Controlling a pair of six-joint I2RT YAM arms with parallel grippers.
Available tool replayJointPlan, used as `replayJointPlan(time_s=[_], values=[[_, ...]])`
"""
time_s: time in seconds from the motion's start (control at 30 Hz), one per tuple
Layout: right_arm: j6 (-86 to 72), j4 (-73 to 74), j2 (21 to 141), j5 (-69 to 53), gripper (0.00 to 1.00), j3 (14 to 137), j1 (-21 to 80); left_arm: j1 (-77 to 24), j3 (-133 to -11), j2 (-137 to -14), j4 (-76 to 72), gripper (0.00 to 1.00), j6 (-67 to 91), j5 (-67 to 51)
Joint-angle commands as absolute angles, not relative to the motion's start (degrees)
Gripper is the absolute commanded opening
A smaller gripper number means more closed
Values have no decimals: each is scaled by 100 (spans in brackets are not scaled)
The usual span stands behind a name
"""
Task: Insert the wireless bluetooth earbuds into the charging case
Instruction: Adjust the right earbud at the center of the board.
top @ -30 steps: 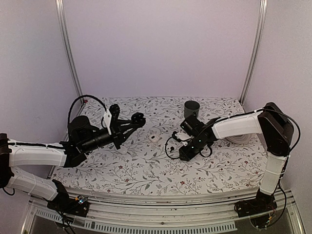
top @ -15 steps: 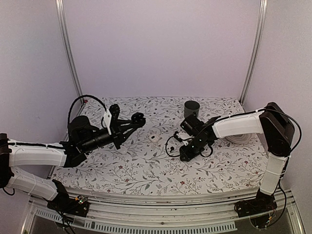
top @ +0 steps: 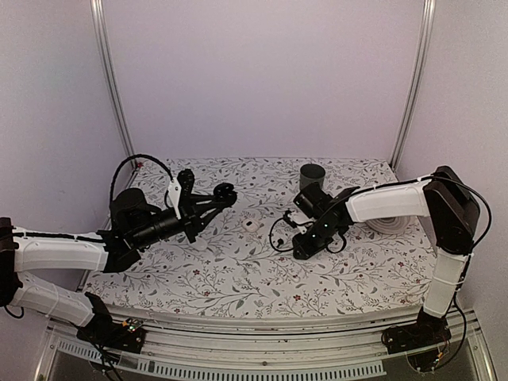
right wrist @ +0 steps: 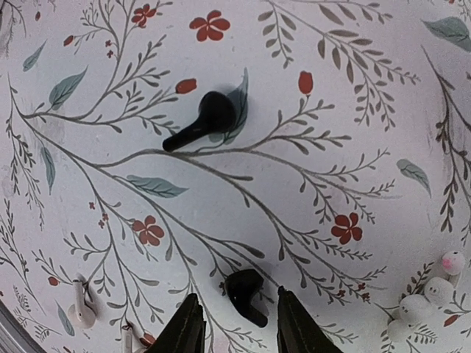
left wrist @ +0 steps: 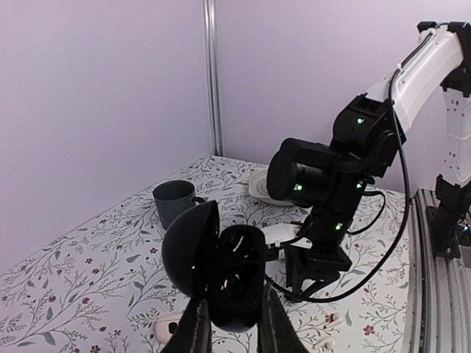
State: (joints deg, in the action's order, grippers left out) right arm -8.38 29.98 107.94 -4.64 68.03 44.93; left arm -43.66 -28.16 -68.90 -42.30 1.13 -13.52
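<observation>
While the left jaws clamp the open charging case (left wrist: 232,283) in the air, the right jaws stand open.
One black earbud (right wrist: 245,294) lies on the tabletop (right wrist: 353,110) between the right jaws — the second earbud (right wrist: 202,120) lies farther away.

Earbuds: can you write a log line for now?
left fingers: shut on open charging case | right fingers: open over one earbud | other earbud: on table

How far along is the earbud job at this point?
Done: the charging case is up off the table, lid open, gripped in the left hand. In hand: the right hand is open over the near earbud, one finger on each side and not closed on it. Left: the second earbud lies farther off on the table, so neither is in the case yet.
</observation>
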Motion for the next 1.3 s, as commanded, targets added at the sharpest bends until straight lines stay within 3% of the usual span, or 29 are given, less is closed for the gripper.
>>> replayJointPlan(time_s=[0.0, 0.43, 1.27], values=[[-288, 2879, 10560, -401, 38, 7092, 4404, -4425, -2822, -6858, -4378, 0, 127, -1389], [763, 3142, 10647, -848, 39, 7208, 4241, -4425, -2907, -6818, -4215, 0, 70, -1377], [801, 2909, 11002, -1147, 34, 6866, 4175, -4426, -2971, -6880, -4188, 0, 101, -1389]])
